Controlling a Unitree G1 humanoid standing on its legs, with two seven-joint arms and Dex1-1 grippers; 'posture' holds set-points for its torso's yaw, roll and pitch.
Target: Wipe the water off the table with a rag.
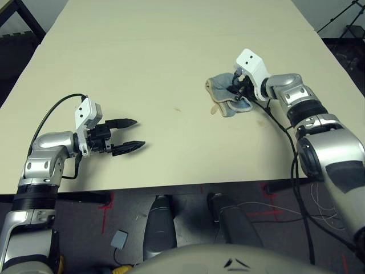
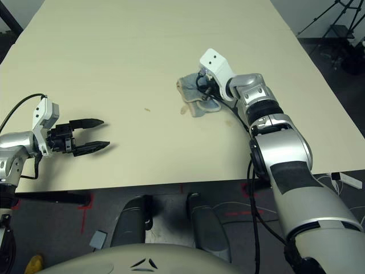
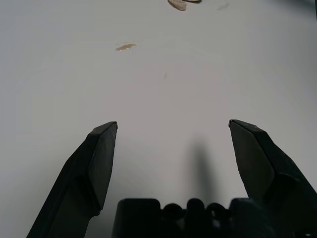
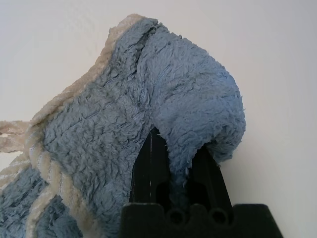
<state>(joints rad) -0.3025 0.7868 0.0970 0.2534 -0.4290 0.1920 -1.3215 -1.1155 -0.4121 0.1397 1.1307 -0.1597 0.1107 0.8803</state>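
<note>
The right gripper (image 1: 238, 87) was pinched on a fold of the rag (image 1: 225, 97), its two black fingers (image 4: 151, 168) drawn close with blue terry bunched between and over them. The rag lay rumpled on the bench (image 1: 171, 51), at the robot's right and toward the middle, draped around the gripper's tip with its cream edging trailing to the side away from the arm. Being soft and light, it would likely crumple and slide rather than resist, so a hold on a thick fold near its middle, pressed flat to the bench, seemed best for dragging it. A small amber blotch of water (image 1: 213, 111) sat just beside the rag's near edge, and a fainter speck (image 1: 177, 109) lay further toward the left arm. The left gripper (image 1: 130, 134) hovered well apart from the rag over the bench's near left part, its fingers spread wide and holding nothing.
</note>
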